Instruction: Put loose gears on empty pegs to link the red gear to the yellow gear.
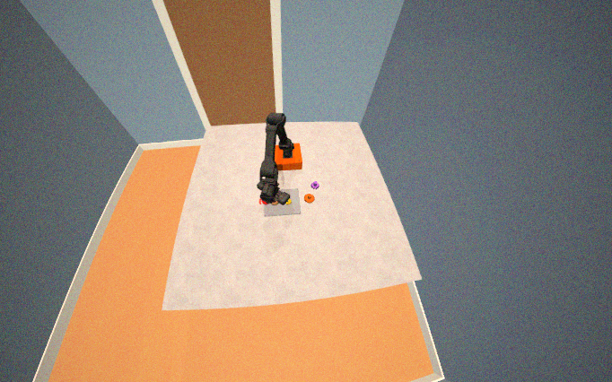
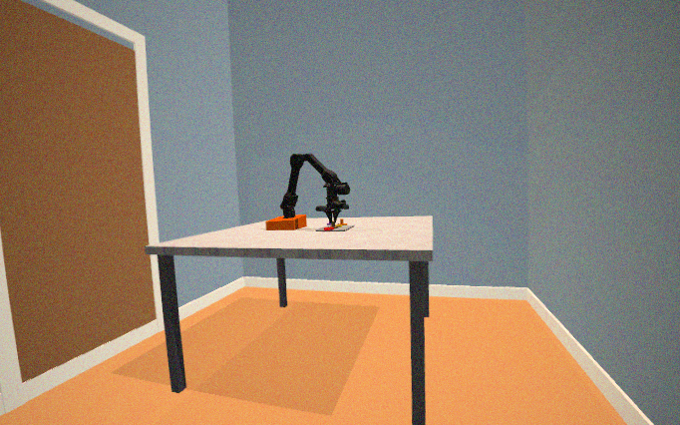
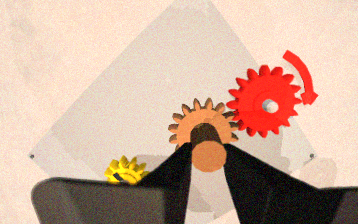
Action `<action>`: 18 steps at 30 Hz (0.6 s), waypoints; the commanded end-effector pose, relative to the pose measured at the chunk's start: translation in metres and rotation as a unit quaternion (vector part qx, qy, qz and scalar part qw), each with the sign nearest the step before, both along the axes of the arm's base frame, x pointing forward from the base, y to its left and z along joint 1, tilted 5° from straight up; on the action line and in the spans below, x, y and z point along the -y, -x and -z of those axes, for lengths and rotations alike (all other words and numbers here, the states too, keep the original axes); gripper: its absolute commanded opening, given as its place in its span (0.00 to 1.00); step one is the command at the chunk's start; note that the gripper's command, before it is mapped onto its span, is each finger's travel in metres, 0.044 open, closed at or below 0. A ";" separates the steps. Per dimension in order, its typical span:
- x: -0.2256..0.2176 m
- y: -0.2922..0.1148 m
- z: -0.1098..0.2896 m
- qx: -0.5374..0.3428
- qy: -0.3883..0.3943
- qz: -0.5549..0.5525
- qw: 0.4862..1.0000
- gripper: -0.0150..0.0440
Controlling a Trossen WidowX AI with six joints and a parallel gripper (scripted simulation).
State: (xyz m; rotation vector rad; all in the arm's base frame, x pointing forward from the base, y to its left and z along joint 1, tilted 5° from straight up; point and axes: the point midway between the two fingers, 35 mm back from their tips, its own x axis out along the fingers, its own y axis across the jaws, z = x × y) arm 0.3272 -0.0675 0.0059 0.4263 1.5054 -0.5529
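At about two o'clock on the grey board (image 1: 282, 210) (image 3: 130, 95): red spur gear (image 2: 328, 228) (image 3: 260, 95). Centre: light-orange spur gear (image 1: 275, 203) (image 3: 200, 122), its knob gripped by the pincer (image 1: 278, 202) (image 2: 333, 225) (image 3: 206, 149). Risk: release before seating, leaving it tilted.

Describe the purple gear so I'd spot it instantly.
Find the big pale table, then the orange block under the black arm. In the top view, the purple gear lies just below and right of it, smaller than the orange gear beside it.

A plain blue-walled room with a brown door (image 1: 232, 61) (image 2: 68, 190).
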 end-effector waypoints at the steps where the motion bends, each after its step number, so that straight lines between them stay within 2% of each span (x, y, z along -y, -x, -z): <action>1: 0.000 0.000 -0.002 0.002 0.000 0.025 1.000 0.49; 5: 0.000 0.000 -0.007 0.004 0.000 0.045 0.999 0.49; 11: -0.003 -0.001 -0.047 0.004 0.000 0.056 0.998 0.49; 13: -0.003 -0.001 -0.048 0.005 0.000 0.057 0.998 0.49; 15: -0.014 -0.001 -0.040 0.004 0.000 0.046 0.999 0.58; 18: -0.061 0.004 -0.038 0.003 -0.004 0.015 1.000 0.71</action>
